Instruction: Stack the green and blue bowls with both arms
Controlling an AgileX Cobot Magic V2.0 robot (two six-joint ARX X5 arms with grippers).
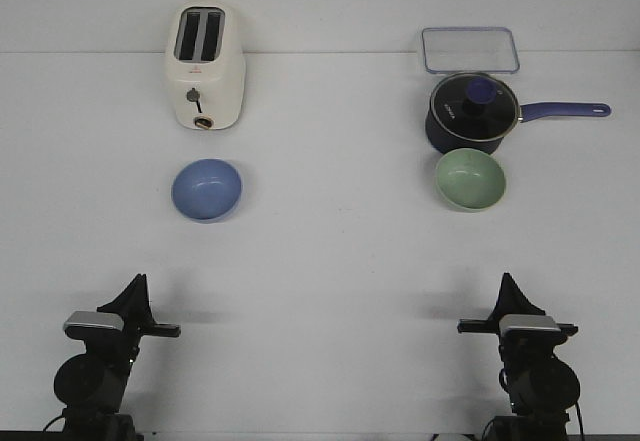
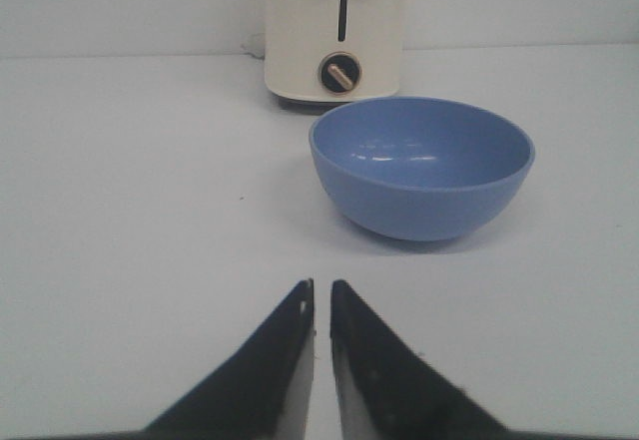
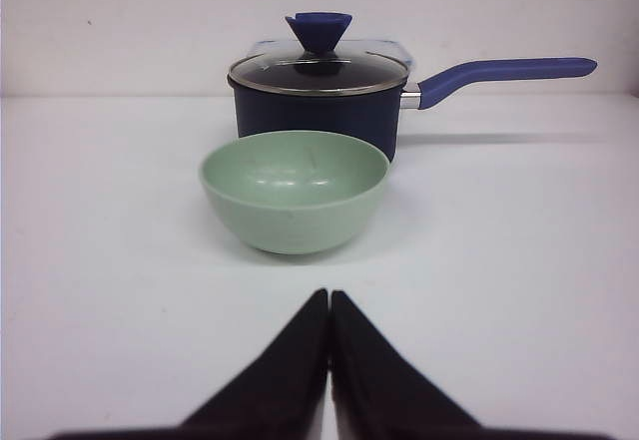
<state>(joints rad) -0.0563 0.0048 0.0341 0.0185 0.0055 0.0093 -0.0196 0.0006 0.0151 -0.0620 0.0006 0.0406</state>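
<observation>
The blue bowl sits upright and empty on the white table at the left; it also shows in the left wrist view. The green bowl sits upright and empty at the right, just in front of the saucepan; it also shows in the right wrist view. My left gripper is shut and empty, well short of the blue bowl. My right gripper is shut and empty, well short of the green bowl.
A cream toaster stands behind the blue bowl. A dark navy lidded saucepan with its handle pointing right stands behind the green bowl. A clear lidded container lies at the back right.
</observation>
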